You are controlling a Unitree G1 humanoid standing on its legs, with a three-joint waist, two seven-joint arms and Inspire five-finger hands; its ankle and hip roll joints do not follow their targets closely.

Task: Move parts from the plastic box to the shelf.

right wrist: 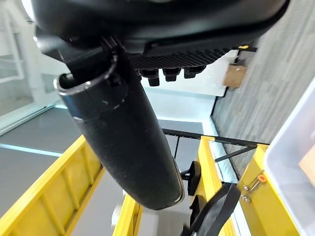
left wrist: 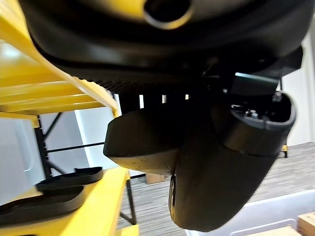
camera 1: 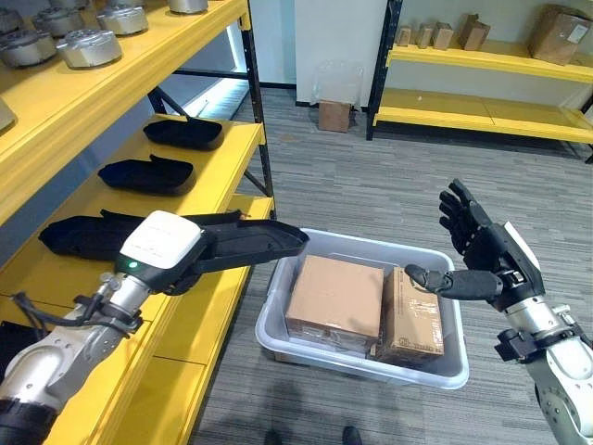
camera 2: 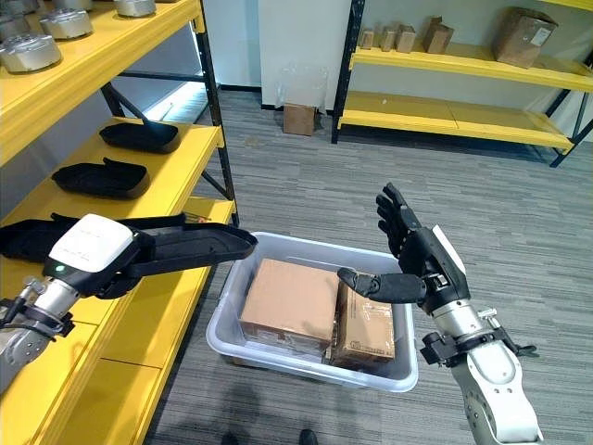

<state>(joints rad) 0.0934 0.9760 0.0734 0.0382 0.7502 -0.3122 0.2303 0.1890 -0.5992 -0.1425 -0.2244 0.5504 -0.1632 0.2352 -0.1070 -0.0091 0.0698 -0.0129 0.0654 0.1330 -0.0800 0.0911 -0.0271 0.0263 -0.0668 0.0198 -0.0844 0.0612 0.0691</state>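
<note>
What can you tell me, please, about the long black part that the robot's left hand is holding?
The long black part looks like a moulded plastic shell, matt, elongated and shallow, with a raised rim and a rounded tip. The left hand grips it near the middle, fingers curled round it. It lies roughly level, its tip jutting past the yellow shelf edge over the grey plastic box's corner, its other end above the shelf.

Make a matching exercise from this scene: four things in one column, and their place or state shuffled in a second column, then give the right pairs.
Things:
1. long black part
2. right hand
3. cardboard boxes
4. round metal parts

Places or states:
A. on the top yellow shelf
B. inside the plastic box
C. held in the left hand at the shelf edge
D. open, raised above the plastic box, holding nothing

Pairs: 1-C, 2-D, 3-B, 4-A
</note>
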